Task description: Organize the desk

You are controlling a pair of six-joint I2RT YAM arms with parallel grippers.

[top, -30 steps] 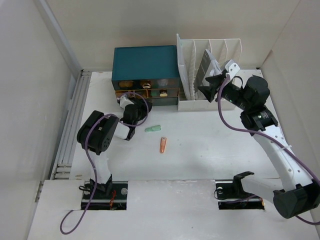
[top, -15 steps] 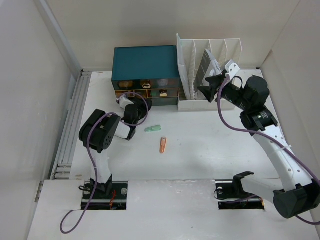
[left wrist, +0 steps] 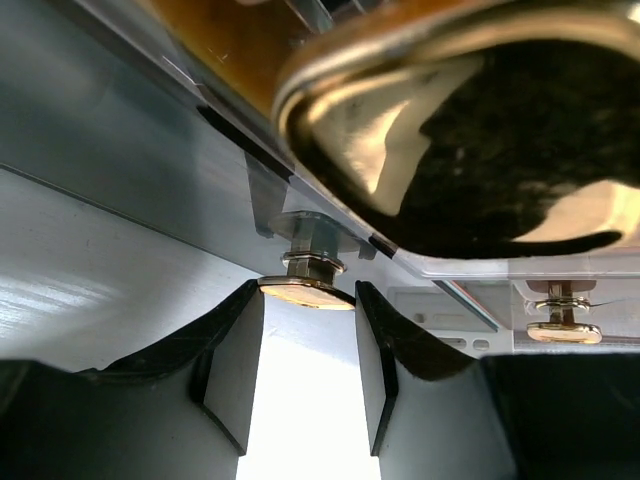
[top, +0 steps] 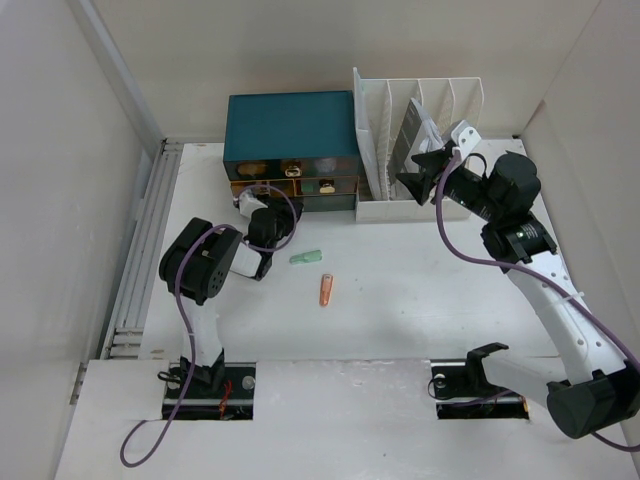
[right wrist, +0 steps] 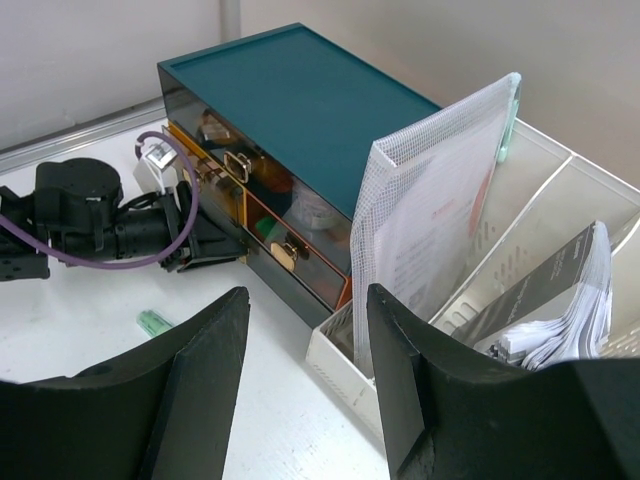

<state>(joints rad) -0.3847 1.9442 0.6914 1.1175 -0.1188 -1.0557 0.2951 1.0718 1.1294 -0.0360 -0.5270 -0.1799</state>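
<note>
Logging left gripper (left wrist: pixel 308 322): clamped on brass drawer knob (left wrist: pixel 306 294), ten o'clock on the desk (top: pixel 400 290). We find right gripper (right wrist: pixel 305 300) parted, empty.

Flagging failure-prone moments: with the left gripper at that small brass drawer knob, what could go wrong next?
The left gripper holds the small brass knob only at its fingertips, so a pull may slip off. The teal drawer box stands unheld on the white desk, so it might slide instead of opening.

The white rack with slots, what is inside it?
A clear mesh pouch of papers stands in one slot of the rack, a dark-covered paper bundle in another. Their lower ends are hidden behind its wall.
</note>
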